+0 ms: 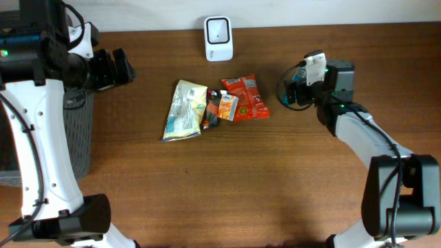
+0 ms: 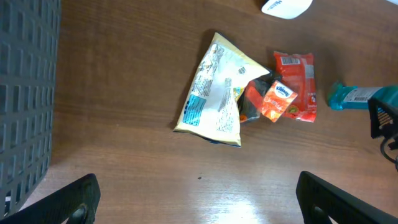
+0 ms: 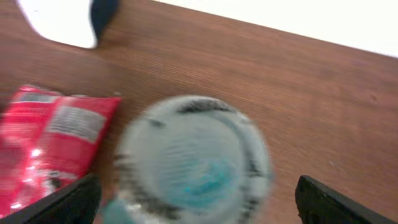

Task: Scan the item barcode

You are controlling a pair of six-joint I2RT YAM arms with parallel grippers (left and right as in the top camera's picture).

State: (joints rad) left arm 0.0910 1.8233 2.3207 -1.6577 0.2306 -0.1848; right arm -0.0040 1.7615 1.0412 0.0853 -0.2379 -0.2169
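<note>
A white barcode scanner (image 1: 218, 38) stands at the table's back edge. A clear bottle with a teal label (image 2: 351, 96) stands on the wood right of the snack packets. In the right wrist view the bottle (image 3: 193, 155) is blurred and seen end-on. My right gripper (image 3: 199, 208) is open around it, and a gap shows between the bottle and the right finger (image 3: 339, 205). From overhead the right gripper (image 1: 291, 89) sits right of the red packet (image 1: 247, 98). My left gripper (image 1: 124, 67) hangs open and empty at the far left, with its fingers (image 2: 68, 202) spread wide over bare wood.
A yellow-white snack packet (image 1: 185, 110), a small orange packet (image 1: 224, 107) and a dark packet lie bunched with the red one mid-table. A grey mesh basket (image 1: 76, 131) stands at the left edge, under the left arm.
</note>
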